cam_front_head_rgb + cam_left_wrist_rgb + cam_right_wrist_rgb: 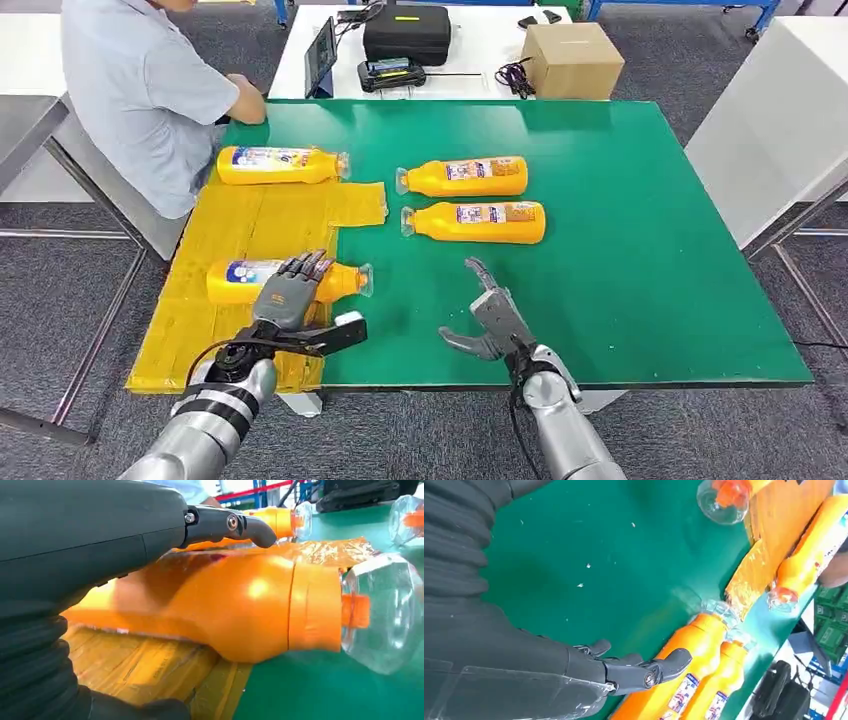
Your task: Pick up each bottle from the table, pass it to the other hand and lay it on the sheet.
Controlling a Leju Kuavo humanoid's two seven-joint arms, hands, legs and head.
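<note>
Several orange bottles with clear caps lie on their sides. Two of them rest on the yellow sheet (250,225): a far bottle (280,165) and a near bottle (235,282). My left hand (290,295) hovers over the near bottle (240,605), its fingers (240,525) stretched out above the body and its thumb out to the side, without gripping it. Two more bottles (465,177) (475,222) lie side by side on the green table (640,250). My right hand (490,315) is near the front edge, fingers spread and empty, short of those two bottles (694,645) (719,680).
A person in a light blue shirt (140,90) sits at the table's far left corner, a hand by the sheet's far edge. Behind the table a white desk holds a black case (406,32), a tablet (322,55) and a cardboard box (572,58). A white table (770,120) stands at the right.
</note>
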